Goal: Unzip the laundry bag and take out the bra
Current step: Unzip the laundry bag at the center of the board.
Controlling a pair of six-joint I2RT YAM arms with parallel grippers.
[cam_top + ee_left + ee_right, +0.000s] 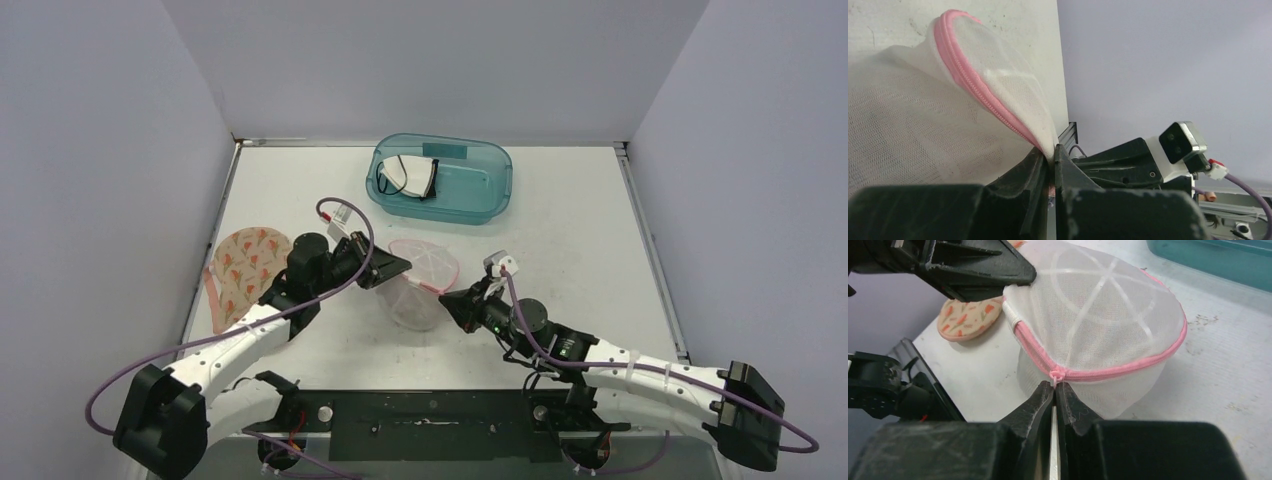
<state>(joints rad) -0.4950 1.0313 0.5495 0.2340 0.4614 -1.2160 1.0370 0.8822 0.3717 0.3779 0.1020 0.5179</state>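
Observation:
A white mesh laundry bag [420,285] with a pink zipper [1128,369] stands at the table's middle. It fills the right wrist view [1098,315] and the left wrist view [923,130]. My left gripper [392,268] is shut on the bag's left edge by the zipper end [1053,152]. My right gripper [452,303] is shut on the pink zipper pull [1055,377] at the bag's near side. The zipper looks closed along the visible run. The bag's inside is not clear, so whether the bra is in it can't be told.
A teal plastic bin [440,180] with a white and black garment [412,177] stands at the back. A round pad with an orange print [243,270] lies at the left, also in the right wrist view [968,317].

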